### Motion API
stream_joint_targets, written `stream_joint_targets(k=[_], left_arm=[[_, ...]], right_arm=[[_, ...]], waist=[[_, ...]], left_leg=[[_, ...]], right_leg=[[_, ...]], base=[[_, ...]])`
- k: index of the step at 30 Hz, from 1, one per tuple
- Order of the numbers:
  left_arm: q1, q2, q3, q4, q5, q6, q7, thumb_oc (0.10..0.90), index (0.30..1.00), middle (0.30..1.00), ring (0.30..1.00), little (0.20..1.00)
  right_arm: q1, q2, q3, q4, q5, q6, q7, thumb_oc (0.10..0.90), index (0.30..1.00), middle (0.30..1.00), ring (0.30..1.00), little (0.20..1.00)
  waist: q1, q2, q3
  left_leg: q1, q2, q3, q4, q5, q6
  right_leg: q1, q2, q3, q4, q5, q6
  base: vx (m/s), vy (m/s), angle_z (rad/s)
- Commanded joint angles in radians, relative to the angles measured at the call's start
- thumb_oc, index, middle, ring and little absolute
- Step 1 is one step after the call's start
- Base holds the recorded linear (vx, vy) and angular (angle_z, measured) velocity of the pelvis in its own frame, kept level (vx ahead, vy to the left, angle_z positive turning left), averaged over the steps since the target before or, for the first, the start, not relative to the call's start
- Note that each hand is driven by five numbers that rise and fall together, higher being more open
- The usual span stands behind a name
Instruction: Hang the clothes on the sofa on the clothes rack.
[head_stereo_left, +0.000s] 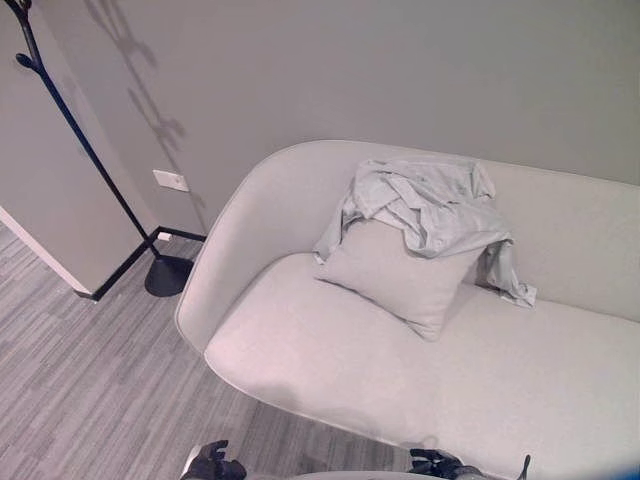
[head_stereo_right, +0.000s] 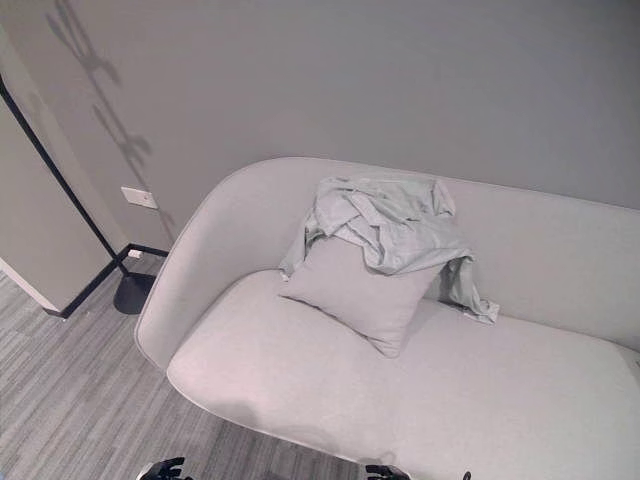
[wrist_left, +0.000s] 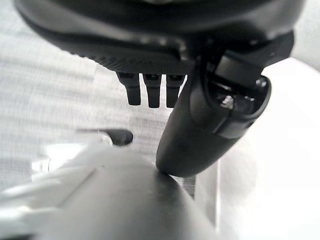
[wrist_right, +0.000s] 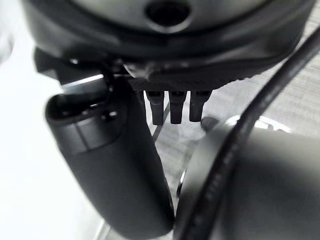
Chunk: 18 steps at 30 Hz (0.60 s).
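Observation:
A crumpled pale grey-green shirt (head_stereo_left: 430, 205) lies draped over a light cushion (head_stereo_left: 395, 275) and against the backrest of the pale sofa (head_stereo_left: 330, 350). The black clothes rack (head_stereo_left: 75, 130) stands to the left of the sofa by the wall, on a round base (head_stereo_left: 168, 275). My left hand (head_stereo_left: 215, 463) hangs low at the near edge, well short of the sofa seat. My right hand (head_stereo_left: 435, 463) hangs low by the sofa's front edge. In each wrist view the fingers (wrist_left: 152, 92) hang relaxed and hold nothing, as does the right hand (wrist_right: 120, 165).
Grey striped carpet (head_stereo_left: 90, 380) spreads between me and the rack. A white wall socket (head_stereo_left: 170, 180) sits behind the rack. A wall corner with a dark skirting (head_stereo_left: 125, 265) juts out at the left.

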Motion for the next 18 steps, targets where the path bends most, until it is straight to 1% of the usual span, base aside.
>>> stream_joint_targets(k=[1, 2, 3, 4, 5, 9, 10, 11, 12, 13, 14, 15, 16, 18], left_arm=[[-0.066, 0.010, -0.018, 0.027, -0.043, -0.028, 0.024, 0.800, 0.900, 0.900, 0.900, 0.900], [-0.066, 0.011, -0.023, 0.022, -0.034, -0.029, 0.025, 0.800, 0.900, 0.900, 0.900, 0.900], [-0.064, 0.013, -0.029, 0.012, -0.025, -0.029, 0.029, 0.800, 0.900, 0.900, 0.900, 0.900], [-0.060, 0.018, -0.032, -0.003, -0.015, -0.033, 0.029, 0.800, 0.900, 0.900, 0.900, 0.900], [-0.056, 0.022, -0.038, -0.008, 0.001, -0.035, 0.031, 0.800, 0.900, 0.900, 0.900, 0.900], [-0.056, 0.022, -0.038, -0.008, 0.001, -0.035, 0.031, 0.800, 0.900, 0.900, 0.900, 0.900], [-0.050, 0.026, -0.043, -0.012, 0.020, -0.036, 0.032, 0.800, 0.900, 0.900, 0.900, 0.900], [-0.036, 0.019, -0.066, -0.013, 0.049, -0.030, -0.003, 0.800, 0.900, 0.900, 0.900, 0.900], [-0.020, 0.024, -0.049, -0.004, 0.051, -0.033, 0.027, 0.800, 0.900, 0.900, 0.900, 0.900], [-0.012, 0.025, -0.042, 0.000, 0.048, -0.030, 0.030, 0.800, 0.900, 0.900, 0.900, 0.900], [0.023, 0.012, 0.000, 0.019, 0.027, -0.023, 0.026, 0.800, 0.900, 0.900, 0.900, 0.900], [0.031, 0.010, 0.018, 0.019, 0.035, -0.020, 0.023, 0.800, 0.900, 0.900, 0.900, 0.900], [0.032, 0.009, 0.017, 0.019, 0.035, -0.020, 0.023, 0.800, 0.900, 0.900, 0.900, 0.900], [0.027, 0.009, 0.006, -0.014, 0.078, -0.020, 0.030, 0.800, 0.900, 0.900, 0.900, 0.900]], right_arm=[[-0.016, -0.018, -0.043, 0.044, 0.083, -0.022, -0.050, 0.800, 0.900, 0.900, 0.900, 0.900], [-0.010, -0.035, -0.063, 0.042, 0.107, -0.030, -0.061, 0.800, 0.900, 0.900, 0.900, 0.900], [-0.004, -0.051, -0.081, 0.031, 0.124, -0.038, -0.072, 0.800, 0.900, 0.900, 0.900, 0.900], [0.002, -0.068, -0.091, 0.022, 0.133, -0.044, -0.080, 0.800, 0.900, 0.900, 0.900, 0.900], [0.011, -0.083, -0.100, 0.007, 0.140, -0.049, -0.085, 0.800, 0.900, 0.900, 0.900, 0.900], [0.011, -0.083, -0.101, 0.007, 0.140, -0.048, -0.085, 0.800, 0.900, 0.900, 0.900, 0.900], [0.013, -0.100, -0.113, -0.020, 0.143, -0.056, -0.092, 0.800, 0.900, 0.900, 0.900, 0.900], [0.025, -0.136, -0.132, -0.090, 0.142, -0.056, -0.107, 0.800, 0.900, 0.900, 0.900, 0.900], [-0.012, -0.158, -0.190, -0.161, 0.181, -0.083, -0.158, 0.800, 0.900, 0.900, 0.900, 0.900], [-0.022, -0.168, -0.206, -0.258, 0.180, -0.094, -0.196, 0.800, 0.900, 0.900, 0.900, 0.900], [0.045, -0.178, -0.260, -0.620, 0.107, -0.113, -0.261, 0.800, 0.900, 0.900, 0.900, 0.900], [0.047, -0.217, -0.279, -0.780, 0.015, -0.107, -0.298, 0.800, 0.900, 0.900, 0.900, 0.900], [0.050, -0.217, -0.281, -0.785, 0.013, -0.104, -0.299, 0.800, 0.900, 0.900, 0.900, 0.900], [0.049, -0.261, -0.319, -0.973, -0.086, -0.105, -0.324, 0.800, 0.900, 0.900, 0.900, 0.900]], waist=[[-0.014, -0.046, 0.060], [-0.028, -0.046, 0.061], [-0.045, -0.049, 0.064], [-0.046, -0.051, 0.068], [-0.045, -0.051, 0.068], [-0.047, -0.051, 0.065], [-0.043, -0.051, 0.067], [-0.052, -0.036, 0.061], [-0.048, -0.028, 0.058], [-0.053, -0.026, 0.061], [-0.065, -0.033, 0.056], [-0.067, -0.037, 0.048], [-0.067, -0.037, 0.048], [-0.068, -0.038, 0.049]], left_leg=[[-0.076, 0.036, 0.009, -0.140, 0.192, 0.017], [-0.081, 0.035, 0.073, -0.131, 0.195, 0.029], [-0.083, 0.034, 0.157, -0.115, 0.184, 0.039], [-0.079, 0.006, 0.172, -0.090, 0.149, 0.048], [-0.086, -0.040, 0.146, -0.069, 0.115, 0.059], [-0.092, -0.041, 0.143, -0.067, 0.115, 0.060], [-0.098, -0.098, 0.104, -0.059, 0.082, 0.072], [-0.109, -0.212, 0.080, -0.090, 0.045, 0.107], [-0.109, -0.250, 0.030, -0.096, 0.028, 0.126], [-0.110, -0.259, 0.024, -0.095, 0.030, 0.132], [-0.093, -0.271, 0.037, -0.112, 0.040, 0.139], [-0.076, -0.282, 0.034, -0.126, 0.034, 0.147], [-0.076, -0.283, 0.034, -0.126, 0.034, 0.147], [-0.052, -0.291, 0.040, -0.133, 0.016, 0.158]], right_leg=[[0.010, -0.053, 0.017, -0.017, 0.083, 0.004], [0.021, -0.046, 0.003, -0.023, 0.078, -0.004], [0.030, -0.044, -0.018, -0.026, 0.072, -0.013], [0.035, -0.042, -0.021, -0.030, 0.073, -0.020], [0.042, -0.042, -0.025, -0.042, 0.076, -0.023], [0.040, -0.043, -0.027, -0.043, 0.078, -0.022], [0.050, -0.042, -0.025, -0.051, 0.079, -0.026], [0.053, -0.025, -0.026, -0.065, 0.082, -0.033], [0.040, -0.010, 0.007, -0.052, 0.064, -0.034], [0.037, -0.007, 0.011, -0.043, 0.061, -0.037], [0.038, -0.016, 0.019, -0.037, 0.072, -0.029], [0.042, -0.028, 0.021, -0.039, 0.092, -0.020], [0.043, -0.029, 0.021, -0.040, 0.092, -0.020], [0.048, -0.045, 0.032, -0.032, 0.110, -0.007]], base=[[0.00, -0.252, 0.33], [0.01, -0.230, 0.45], [0.01, -0.222, 0.42], [0.02, -0.210, 0.48], [0.02, -0.130, 0.54], [0.01, -0.025, 0.25], [0.10, -0.075, 0.06], [0.16, -0.035, 0.06], [0.18, 0.035, 0.06], [0.24, 0.144, -0.34], [0.28, 0.182, -0.54], [0.23, 0.154, -0.51], [0.15, 0.130, -0.11], [0.12, 0.139, 0.04]])
